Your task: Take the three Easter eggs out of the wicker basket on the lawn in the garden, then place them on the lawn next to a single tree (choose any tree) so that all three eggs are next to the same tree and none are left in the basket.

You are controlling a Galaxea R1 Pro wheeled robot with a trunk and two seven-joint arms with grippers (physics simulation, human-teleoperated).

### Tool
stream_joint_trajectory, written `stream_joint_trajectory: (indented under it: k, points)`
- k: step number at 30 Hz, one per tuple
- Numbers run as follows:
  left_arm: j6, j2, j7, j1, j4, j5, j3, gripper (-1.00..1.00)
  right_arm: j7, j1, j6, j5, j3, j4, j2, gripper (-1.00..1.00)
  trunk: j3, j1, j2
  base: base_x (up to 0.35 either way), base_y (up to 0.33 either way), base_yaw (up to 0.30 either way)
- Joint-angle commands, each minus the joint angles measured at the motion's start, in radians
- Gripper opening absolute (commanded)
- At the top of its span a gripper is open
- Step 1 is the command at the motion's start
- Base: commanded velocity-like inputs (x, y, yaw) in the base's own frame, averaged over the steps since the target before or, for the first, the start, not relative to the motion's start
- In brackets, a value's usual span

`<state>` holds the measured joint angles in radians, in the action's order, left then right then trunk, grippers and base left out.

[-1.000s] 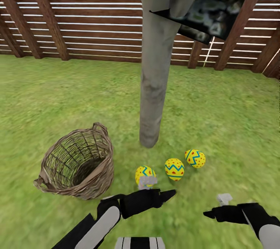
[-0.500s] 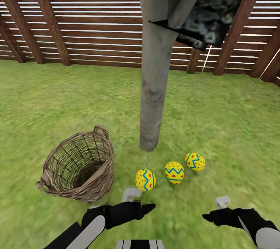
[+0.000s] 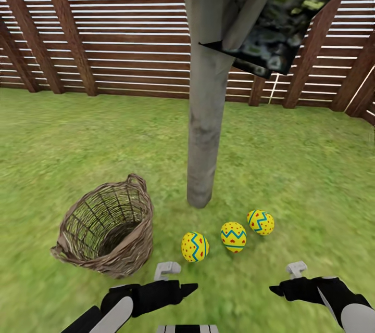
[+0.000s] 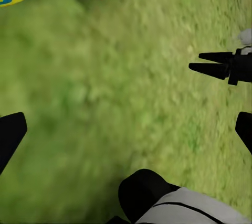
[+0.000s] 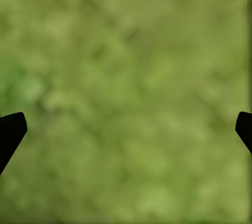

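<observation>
Easter eggs, all three, sit on the lawn in a short row just in front of the tree, none touching each other. Furthest from the trunk's base on the right side is one egg, the middle egg is a bit closer to the tree, and the last egg is more or less straight in front of the trunk. The wicker basket stands on the grass to the left of the tree, tipped so you look into its mouth, and I can't spot anything inside it. The brown slatted fence runs behind the tree.

Left gripper hovers over grass in front of the tree, short of the eggs, fingers spread wide with nothing between them. Right gripper hangs off to the right of it, also spread and empty over bare grass.
</observation>
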<state>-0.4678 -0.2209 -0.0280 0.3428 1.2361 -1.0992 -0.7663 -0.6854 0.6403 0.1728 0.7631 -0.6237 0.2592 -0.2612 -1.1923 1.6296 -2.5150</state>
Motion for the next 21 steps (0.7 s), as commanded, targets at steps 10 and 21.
stream_joint_trajectory:
  k: [10,21]
  points:
    - [-0.006,-0.005,0.001,0.001,-0.005,-0.004,0.003,1.0,-0.006,-0.005,0.007,0.005,-0.008,0.0,0.002,1.0,0.038,-0.005,0.002,0.0,0.0,0.0]
    - [-0.008,-0.016,0.005,0.001,-0.006,-0.007,0.004,1.0,-0.005,-0.005,0.007,0.007,-0.007,-0.001,0.003,1.0,0.081,-0.01,0.005,-0.13,0.023,0.0]
